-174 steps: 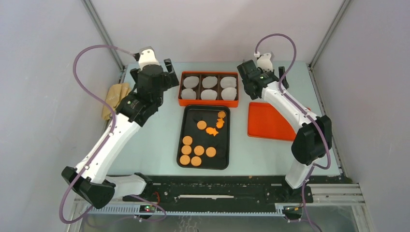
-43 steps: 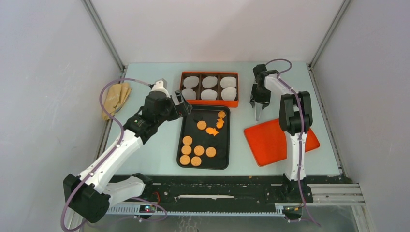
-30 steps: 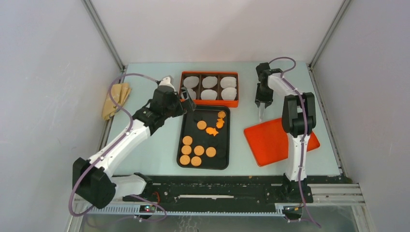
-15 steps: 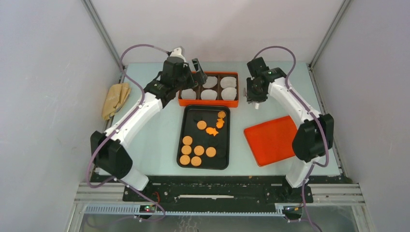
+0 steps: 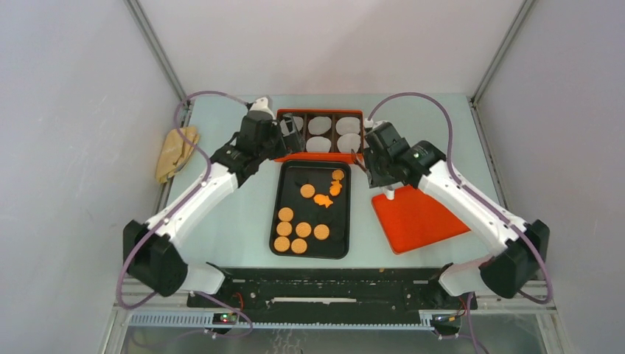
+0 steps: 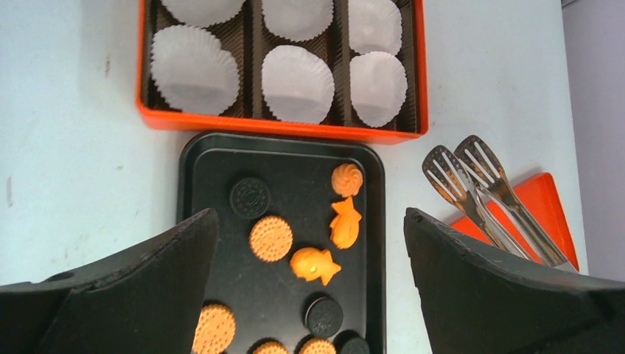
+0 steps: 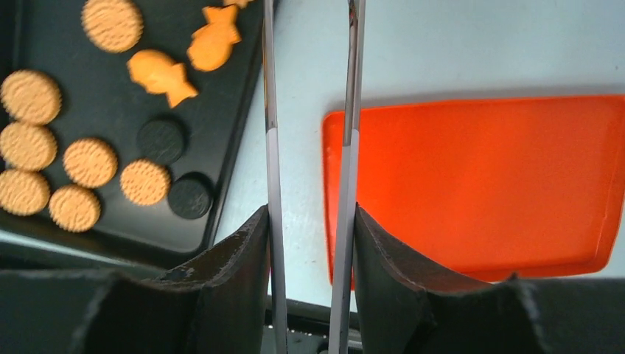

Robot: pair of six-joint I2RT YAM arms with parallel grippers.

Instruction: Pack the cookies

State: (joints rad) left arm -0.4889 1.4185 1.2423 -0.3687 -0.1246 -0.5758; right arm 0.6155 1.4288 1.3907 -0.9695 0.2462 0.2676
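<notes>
The cookies [image 5: 302,228], mostly round orange discs plus a few dark ones and some fish-shaped orange ones, lie on the black tray [image 5: 335,221]. My left gripper [image 5: 287,136] hangs open and holds nothing, over the tray's back left corner, at the orange box. Its wrist view looks down on cookies [image 6: 270,237] between wide-apart jaws [image 6: 309,221]. My right gripper [image 5: 381,177] is shut on metal tongs [image 7: 348,147], just right of the tray's back right corner. The tongs' slotted tips [image 6: 472,177] hang over the table between the tray [image 7: 110,96] and the orange lid [image 7: 479,184].
An orange box [image 5: 318,156] with white paper cups [image 6: 297,82] in dark compartments stands behind the tray. The flat orange lid [image 5: 420,217] lies askew to the right of the tray. A tan cloth [image 5: 175,151] sits at the table's left edge.
My right arm has swung forward and left with the tongs, from the back right toward the tray's right edge. My left gripper has come forward from above the box toward the tray, still open.
</notes>
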